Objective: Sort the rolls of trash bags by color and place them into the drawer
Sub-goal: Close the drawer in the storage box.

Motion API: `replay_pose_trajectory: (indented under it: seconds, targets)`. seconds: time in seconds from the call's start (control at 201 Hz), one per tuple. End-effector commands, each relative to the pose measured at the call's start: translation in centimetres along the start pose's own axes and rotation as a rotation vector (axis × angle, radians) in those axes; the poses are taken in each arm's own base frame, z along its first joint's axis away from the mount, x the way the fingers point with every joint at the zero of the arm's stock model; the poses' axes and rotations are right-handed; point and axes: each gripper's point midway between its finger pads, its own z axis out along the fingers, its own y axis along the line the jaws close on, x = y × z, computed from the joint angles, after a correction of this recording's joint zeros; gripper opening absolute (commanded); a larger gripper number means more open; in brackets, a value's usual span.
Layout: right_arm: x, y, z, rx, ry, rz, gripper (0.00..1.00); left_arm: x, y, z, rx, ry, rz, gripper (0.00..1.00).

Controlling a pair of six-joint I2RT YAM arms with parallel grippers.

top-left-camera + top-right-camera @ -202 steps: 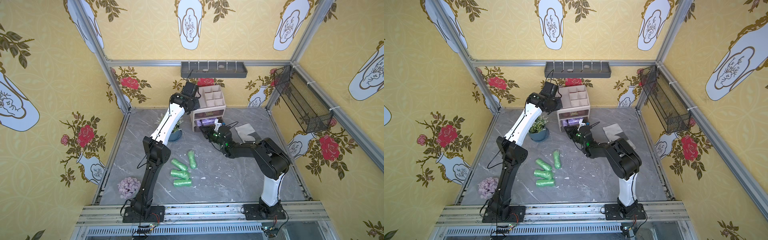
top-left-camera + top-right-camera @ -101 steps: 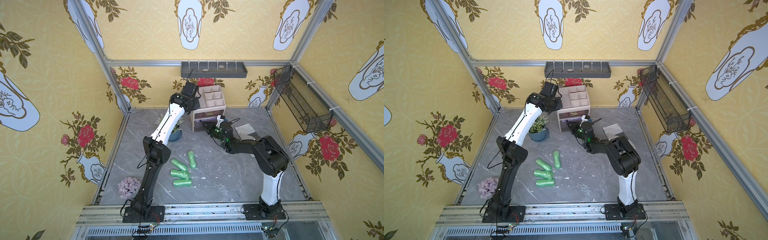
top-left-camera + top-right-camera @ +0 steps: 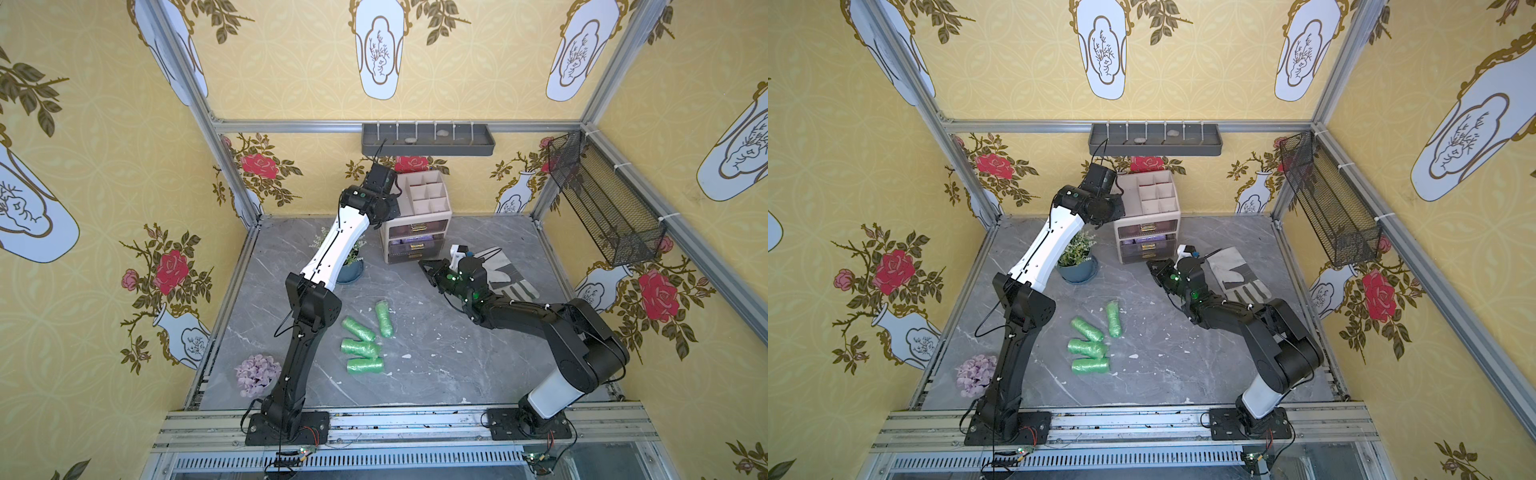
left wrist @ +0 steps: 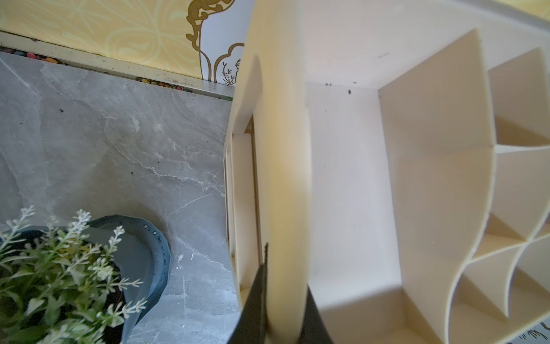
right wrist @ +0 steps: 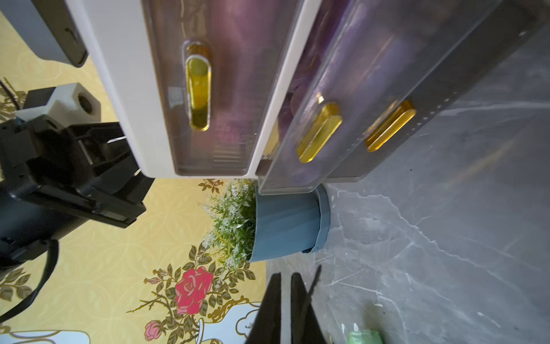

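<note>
rolls of trash bags, four green, lie mid-table, well apart from the drawer. right gripper, pinched closed and empty, should open before straddling one roll crosswise; left gripper clamps the organiser wall.

Four green rolls of crinkled film are being seen lying on their sides, clustered on the table, well apart from the right tool. Lilac rolls are being held inside the middle drawer of the cream drawer unit, slightly pulled out, near that tool.
</note>
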Motion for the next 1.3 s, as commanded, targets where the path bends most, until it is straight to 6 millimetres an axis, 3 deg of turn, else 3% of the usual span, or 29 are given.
replay_pose_trajectory:
  seconds: [0.0, 0.423, 0.702, 1.11, 1.3]
  targets:
    - [-1.1, -0.6, 0.5, 0.009, -0.014, -0.005, 0.11, 5.0, 0.7, 1.1, -0.008, 0.212, -0.018, 0.00]
    - [-4.2, -1.1, 4.9, 0.005, -0.020, 0.009, 0.11, 5.1, 0.6, 1.4, -0.004, 0.215, -0.017, 0.00]
    - [-5.9, -0.8, 6.6, -0.019, -0.057, 0.014, 0.11, 5.3, 0.6, 1.5, -0.005, 0.222, -0.016, 0.00]
    - [-7.5, 0.3, 7.7, -0.062, -0.093, 0.014, 0.15, 5.4, 0.6, 1.6, -0.001, 0.227, -0.016, 0.00]
    - [-6.5, 1.7, 5.2, -0.096, -0.078, -0.001, 0.23, 5.2, 0.6, 0.9, -0.003, 0.225, -0.010, 0.00]
